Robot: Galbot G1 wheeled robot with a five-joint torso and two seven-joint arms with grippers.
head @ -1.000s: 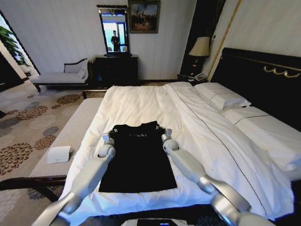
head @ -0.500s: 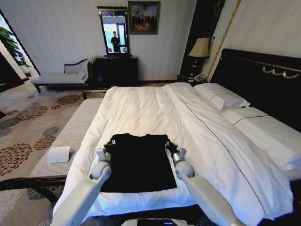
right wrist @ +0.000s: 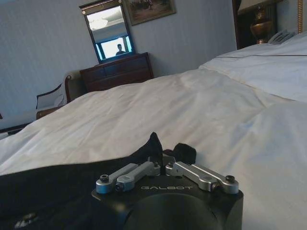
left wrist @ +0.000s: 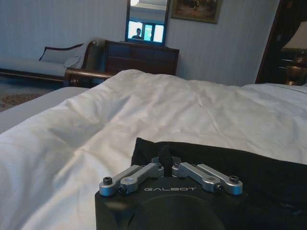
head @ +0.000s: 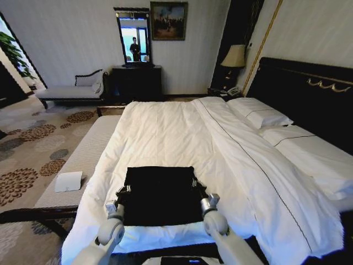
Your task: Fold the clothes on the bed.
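Where both claws pinch it, black cotton T-shirt (head: 160, 193) lies doubled.

Ahead of you the pale, faintly striped back wall (head: 71, 38) carries a tall dark-framed mirror (head: 134, 36) above a dark wooden dresser (head: 137, 81), with a gilt-framed painting (head: 168, 19) hung just beside the mirror. To your left, a grey upholstered chaise with a dark wooden frame (head: 71, 91) stands against that wall on a beige carpet patterned with brown floral medallions (head: 33, 149), and a small white box (head: 68, 181) rests on a long, light ribbed bench (head: 83, 160). To your right you can see a cream-shaded table lamp (head: 234, 55) in the dim corner.
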